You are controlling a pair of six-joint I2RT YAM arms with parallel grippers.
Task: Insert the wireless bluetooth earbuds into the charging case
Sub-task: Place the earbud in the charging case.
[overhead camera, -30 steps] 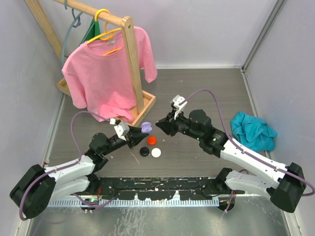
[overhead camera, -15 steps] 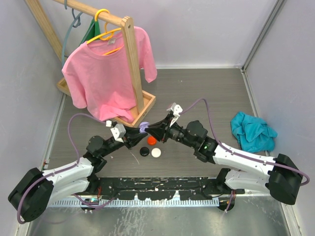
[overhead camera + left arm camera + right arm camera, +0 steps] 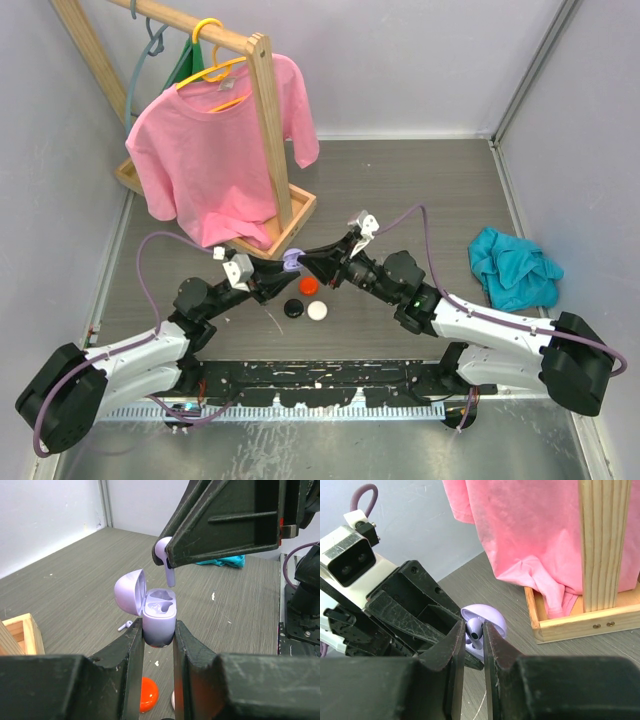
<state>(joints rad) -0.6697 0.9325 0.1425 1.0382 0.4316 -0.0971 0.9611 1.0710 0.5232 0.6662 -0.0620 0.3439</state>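
Nearest the arm bases, a black round piece [image 3: 293, 308] and a white round piece [image 3: 317, 310] are lying on the table [image 3: 420, 190], with an orange-red round piece [image 3: 308, 286] just beyond them. Above these, the left claw [image 3: 158, 635] is clamping the lower body of the lilac charging case [image 3: 159, 617], holding it upright off the table with its lid [image 3: 130, 591] swung open to the side and both wells showing. Directly over the case, the right claw [image 3: 474, 640] is pinching a lilac earbud [image 3: 165, 560] by its head, narrow and closed on it, the stem pointing down and hanging just above the opening, not yet touching. A small lilac piece [image 3: 125, 626], possibly the second earbud, is lying on the table beyond the case. Farther back, a pink shirt [image 3: 215, 140] is hanging from a wooden rack [image 3: 272, 140]. The step appears to be the seating itself: the stem needs lining up with one well, then a straight, slow descent, while the left claw is gripping firmly enough that the case cannot tip under the push; letting go looks wise only once the earbud is sitting fully down, clear of the lid.
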